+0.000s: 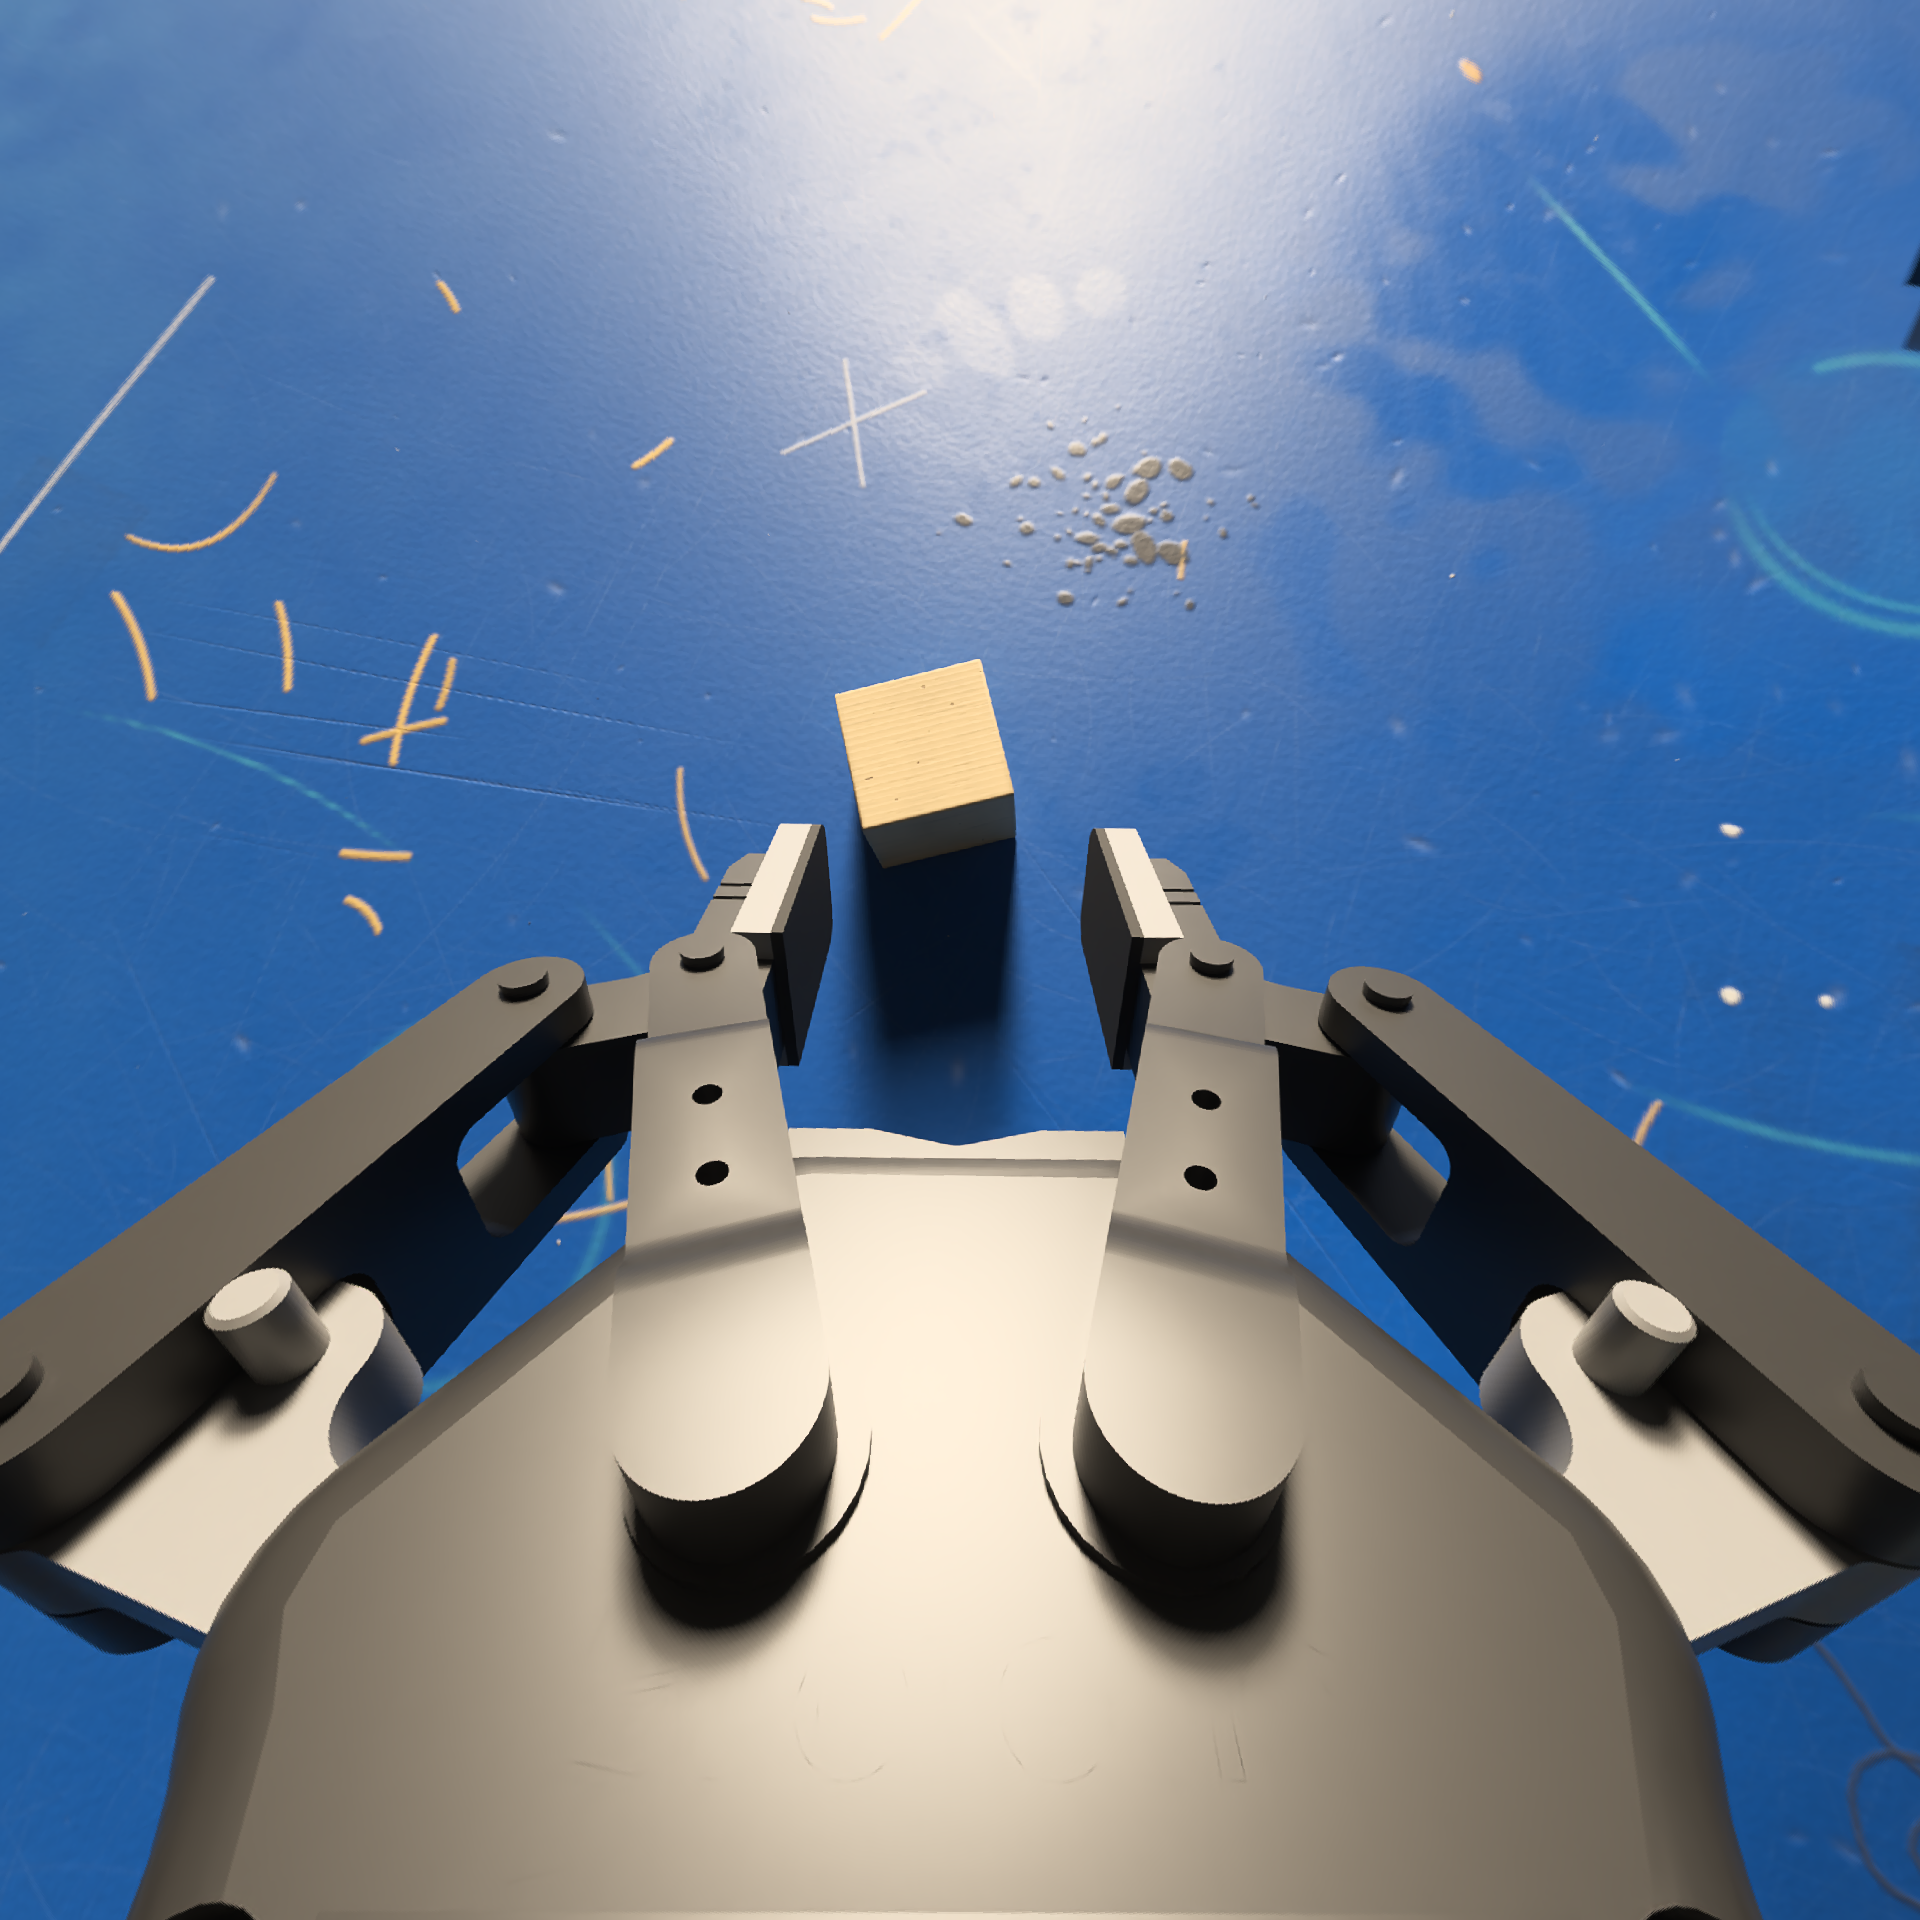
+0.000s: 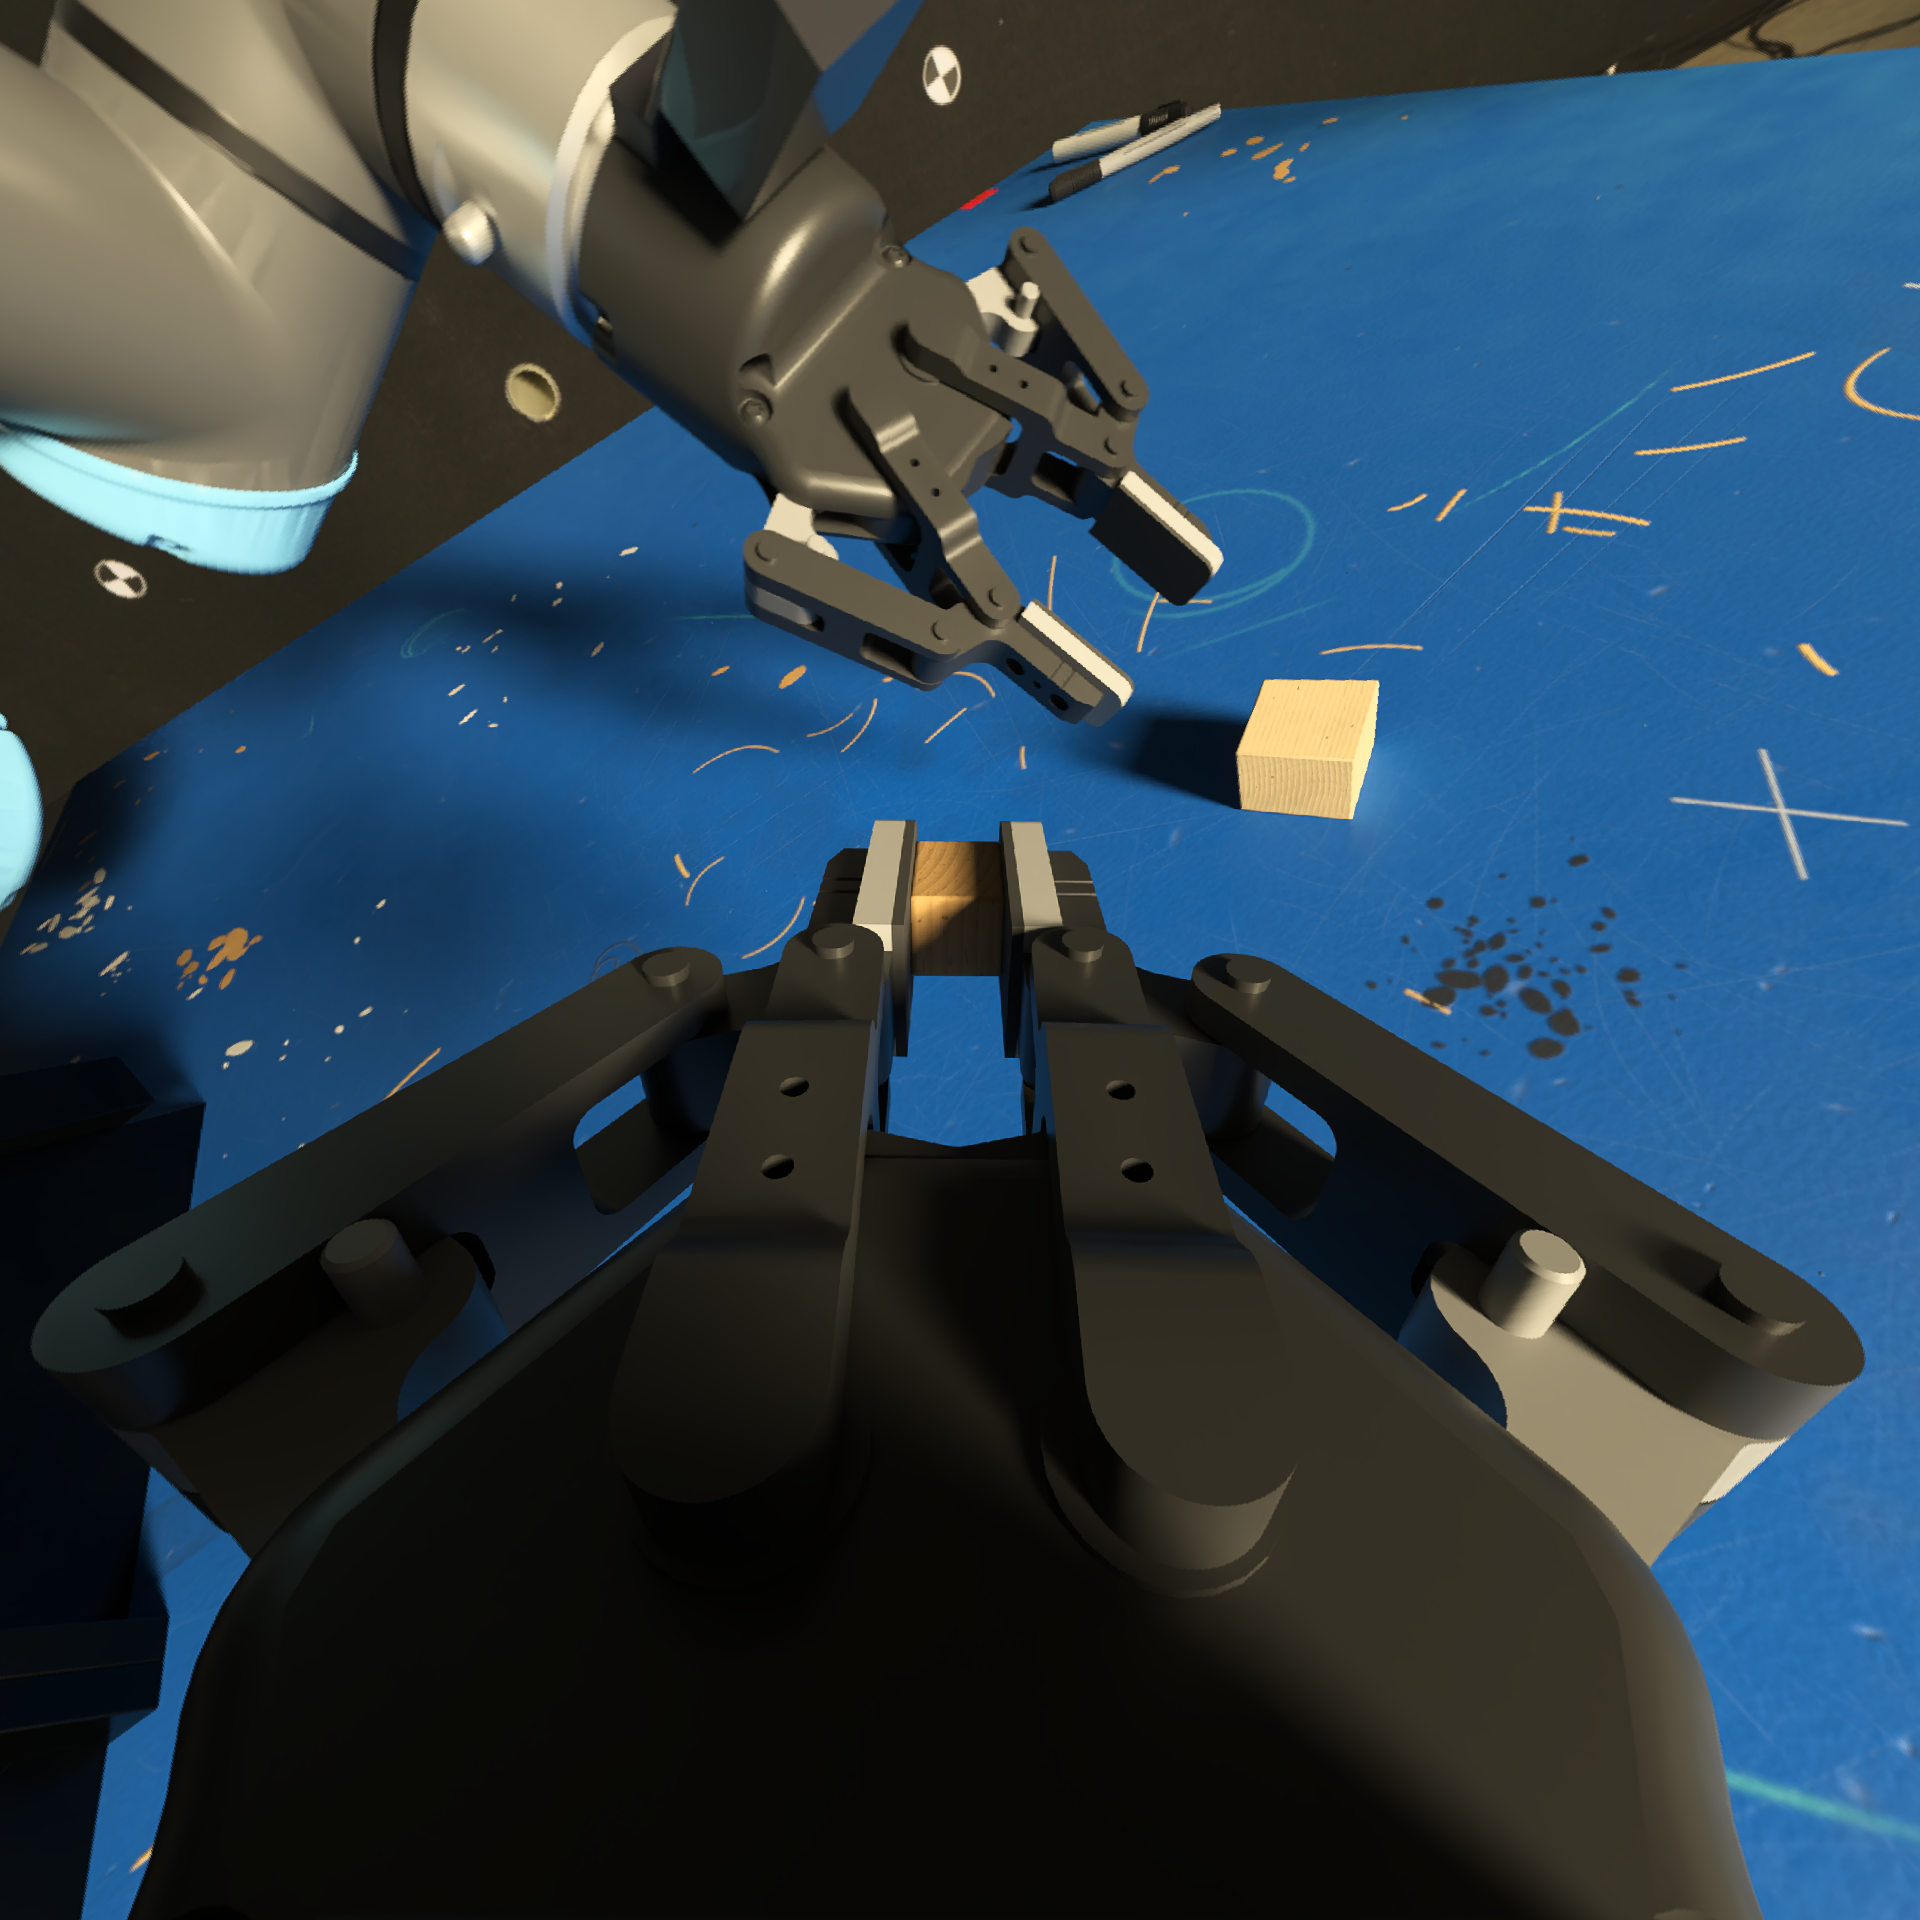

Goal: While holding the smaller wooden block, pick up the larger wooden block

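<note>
1. The right claw [image 2: 957, 878] is closed on the smaller wooden block [image 2: 948, 906], which sits clamped between its 2 light pads near the fingertips, with open space behind it toward the palm.
2. The smaller wooden block is off the blue tabletop [image 2: 1558, 1195]; the tabletop shows below and beyond it.
3. The left claw [image 1: 956, 883] is spread wide and holds nothing; its 2 fingers are well apart, with a clear gap between the pads.
4. The larger wooden block [image 1: 925, 761] rests on the blue tabletop [image 1: 416, 520] just ahead of the left claw's fingertips, roughly centred on the gap but beyond it, touching neither finger. It casts a dark shadow back into the gap.
5. In the right wrist view, the left claw [image 2: 1122, 613] hangs above the tabletop on its grey arm, angled down toward the larger wooden block [image 2: 1307, 746], which lies just past its fingertips and ahead and to the right of the right claw.
6. The tabletop carries orange chalk-like strokes, thin white crosses, teal arcs and a patch of dark splatter [image 2: 1507, 977] to the right of the right claw.
7. 2 marker pens [image 2: 1132, 140] lie at the far edge of the tabletop, well beyond both claws.
</note>
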### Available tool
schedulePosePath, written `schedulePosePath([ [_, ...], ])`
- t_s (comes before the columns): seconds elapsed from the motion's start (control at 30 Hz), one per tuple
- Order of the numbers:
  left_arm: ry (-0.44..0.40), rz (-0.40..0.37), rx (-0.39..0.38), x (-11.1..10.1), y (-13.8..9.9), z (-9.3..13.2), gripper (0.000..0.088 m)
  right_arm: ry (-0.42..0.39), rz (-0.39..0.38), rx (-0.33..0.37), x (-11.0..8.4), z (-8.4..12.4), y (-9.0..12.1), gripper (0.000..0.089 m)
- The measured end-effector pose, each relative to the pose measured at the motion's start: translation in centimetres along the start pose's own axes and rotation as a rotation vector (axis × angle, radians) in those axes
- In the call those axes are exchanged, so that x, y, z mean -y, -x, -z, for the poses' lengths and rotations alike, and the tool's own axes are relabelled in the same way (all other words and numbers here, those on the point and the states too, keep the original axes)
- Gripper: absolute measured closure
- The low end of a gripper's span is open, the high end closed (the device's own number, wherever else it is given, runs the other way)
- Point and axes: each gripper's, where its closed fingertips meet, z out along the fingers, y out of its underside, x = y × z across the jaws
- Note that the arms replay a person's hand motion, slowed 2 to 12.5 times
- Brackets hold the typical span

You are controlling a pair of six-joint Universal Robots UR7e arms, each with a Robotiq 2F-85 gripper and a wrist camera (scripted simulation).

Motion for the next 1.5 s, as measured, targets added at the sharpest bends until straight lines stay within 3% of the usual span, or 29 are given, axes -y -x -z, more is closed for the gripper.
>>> schedulePosePath([
  [0.37, 0.124, 0.024, -0.071, -0.7, 1.0, -3.0, 0.0353, 0.025, 0.024, -0.016, -0.4, -0.1, 0.0, 0.0753],
  [0.57, 0.158, 0.059, -0.068, -0.7, 1.5, -4.1, 0.0304, 0.025, 0.03, -0.024, -0.4, 0.0, 0.0, 0.0753],
  [1.03, 0.133, 0.082, 0.036, -0.3, 2.0, -5.4, 0.0272, 0.008, 0.024, -0.033, -0.3, 0.4, -0.3, 0.0753],
  [1.5, 0.071, 0.109, 0.103, -0.1, 1.5, -5.8, 0.0304, 0.0, 0.005, -0.035, -0.4, 0.7, -0.9, 0.0753],
])
